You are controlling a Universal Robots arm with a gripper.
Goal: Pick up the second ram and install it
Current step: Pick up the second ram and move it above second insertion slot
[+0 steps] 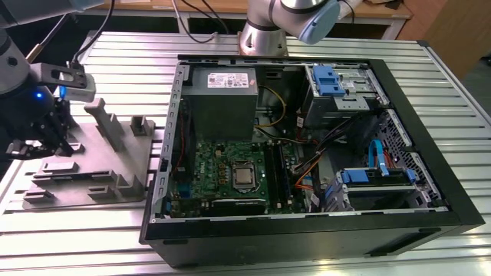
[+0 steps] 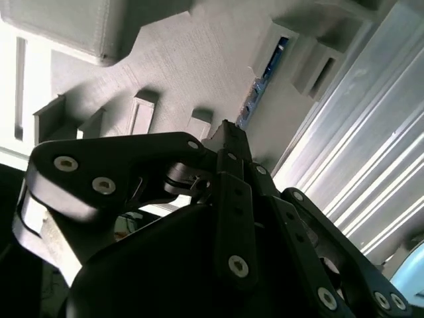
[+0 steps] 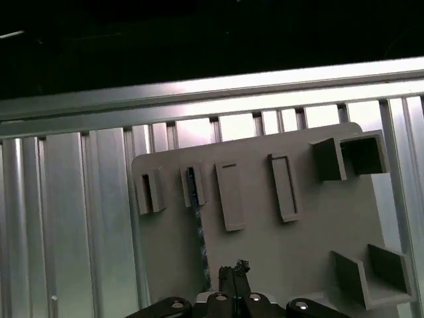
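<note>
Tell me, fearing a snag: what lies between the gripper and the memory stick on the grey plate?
Bare grey plate, nothing else, as the first wrist view shows: the gripper hangs close beside the memory stick.

silver arm (image 1: 265, 34) with pale blue joint caps — black jaws (silver screws along the links).

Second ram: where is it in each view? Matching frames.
Exterior view: too small to pick out; grey fixture plate lies at the exterior view's left.
First wrist view: second ram stands on edge on the plate, just ahead of the gripper.
Second wrist view: second ram, blue-edged, ahead of the gripper.
Shared landmark: the fixture plate.
</note>
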